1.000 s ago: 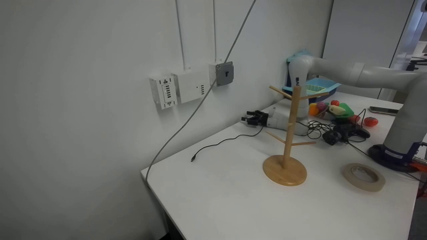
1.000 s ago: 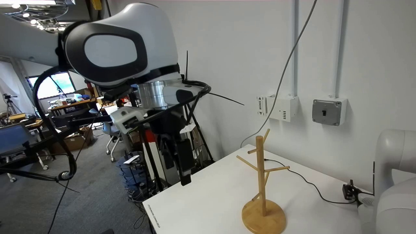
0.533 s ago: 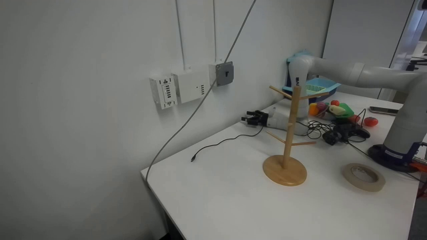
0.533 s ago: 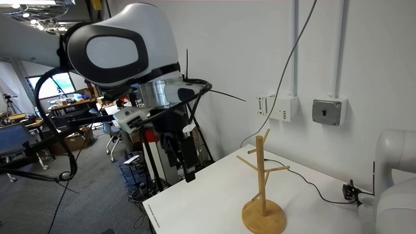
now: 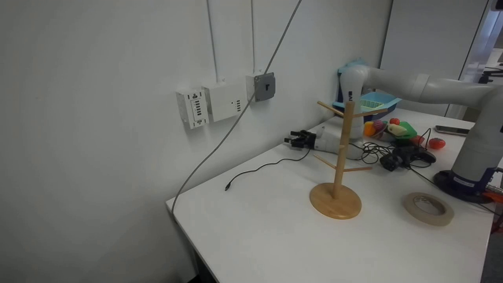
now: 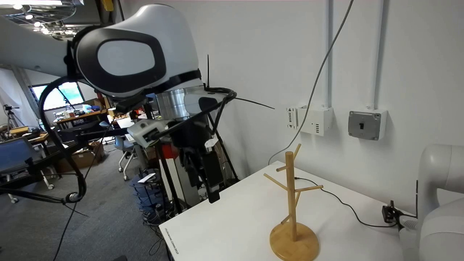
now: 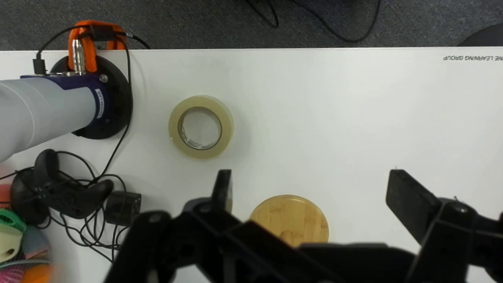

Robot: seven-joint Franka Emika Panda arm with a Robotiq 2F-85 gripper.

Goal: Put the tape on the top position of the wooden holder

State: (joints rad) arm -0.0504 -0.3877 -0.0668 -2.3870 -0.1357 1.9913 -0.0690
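The tape, a flat beige ring, lies on the white table near the robot base. It also shows left of centre in the wrist view. The wooden holder stands upright with bare pegs in both exterior views. In the wrist view only part of its round base shows; the gripper body hides the rest. My gripper is high above the table, apart from both things. In the wrist view its fingers are wide apart with nothing between them. The tape is out of view in an exterior view.
A second arm lies behind the holder, its black gripper near the wall. A black controller with tangled cables lies beyond the tape. Toy food and a blue basket stand farther back. A thin cable runs across the table.
My gripper has shifted slightly right and up in an exterior view, with a small tilt. The tape and the wooden holder have not moved.
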